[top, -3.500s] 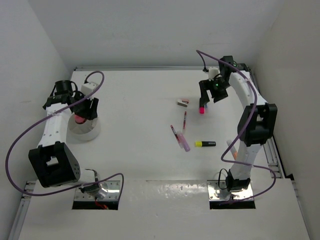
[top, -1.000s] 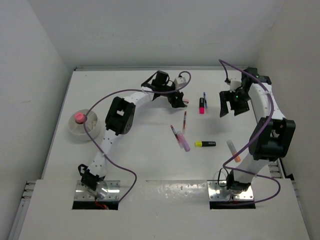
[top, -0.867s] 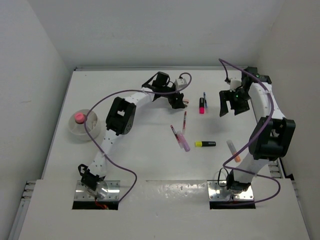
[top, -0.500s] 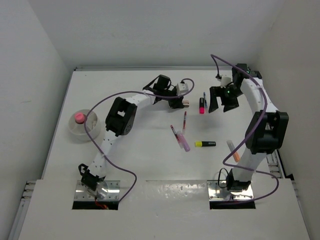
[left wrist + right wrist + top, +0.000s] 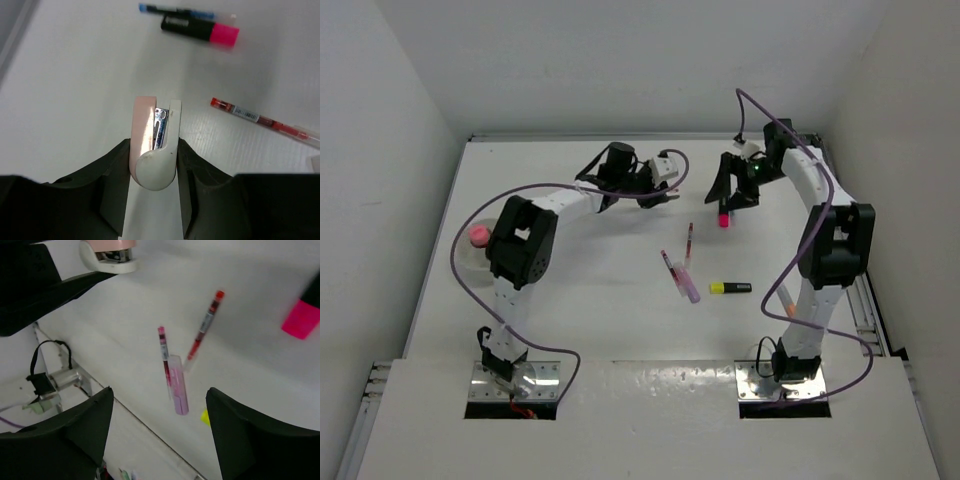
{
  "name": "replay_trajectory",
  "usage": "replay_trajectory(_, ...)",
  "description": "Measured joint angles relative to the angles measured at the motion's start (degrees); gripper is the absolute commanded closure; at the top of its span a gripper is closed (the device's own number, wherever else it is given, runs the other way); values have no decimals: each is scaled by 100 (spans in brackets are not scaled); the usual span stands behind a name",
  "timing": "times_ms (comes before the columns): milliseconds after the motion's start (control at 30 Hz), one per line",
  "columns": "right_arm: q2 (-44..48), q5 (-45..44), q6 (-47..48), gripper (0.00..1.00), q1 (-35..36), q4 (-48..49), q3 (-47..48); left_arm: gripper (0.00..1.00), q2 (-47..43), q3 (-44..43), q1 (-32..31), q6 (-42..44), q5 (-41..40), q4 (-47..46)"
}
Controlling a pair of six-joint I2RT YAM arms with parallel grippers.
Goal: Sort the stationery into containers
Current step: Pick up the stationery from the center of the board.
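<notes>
The left gripper (image 5: 152, 152) pinches a small pink-and-white stapler (image 5: 152, 125). The right gripper (image 5: 159, 390) gapes wide and empty, the pink highlighter (image 5: 301, 320) beside it cut off at the view's edge. The dish (image 5: 470, 265) is half hidden behind the left arm (image 5: 550, 200).

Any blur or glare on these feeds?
Left wrist: stapler in the left gripper sharp, pink highlighter up top slightly soft. Right wrist: that highlighter smears at the right edge; red pen clear. Top external: even light, mild glare on the table's near edge.
</notes>
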State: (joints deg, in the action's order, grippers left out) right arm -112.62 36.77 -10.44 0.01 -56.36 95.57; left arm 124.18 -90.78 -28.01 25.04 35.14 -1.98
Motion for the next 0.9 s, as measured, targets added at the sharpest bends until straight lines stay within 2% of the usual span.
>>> replay_trajectory(100,-195,595,-162,35,129,313,131,81,-647,264,15,-24,-35,-249)
replay_trajectory(167,-262,942,-354,34,236,621,131,81,-1027,389,-2,-26,-37,-374)
replay_trajectory(367,-273,1770,-1016,19,382,1606,129,81,-1707,621,-160,-22,-26,-520)
replay_trajectory(500,-229,2197,-1342,17,382,2236,33,81,-1792,737,-243,-22,-22,-496)
replay_trajectory(600,-94,2341,-1475,19,385,2509,-173,82,-1792,828,-275,-22,-22,-448)
replay_trajectory(733,35,2391,-1558,37,391,2662,-240,81,-1792,874,-291,0,-22,-417)
replay_trajectory(900,59,2437,-1550,38,428,2704,-240,81,-1838,938,-354,26,-28,-413)
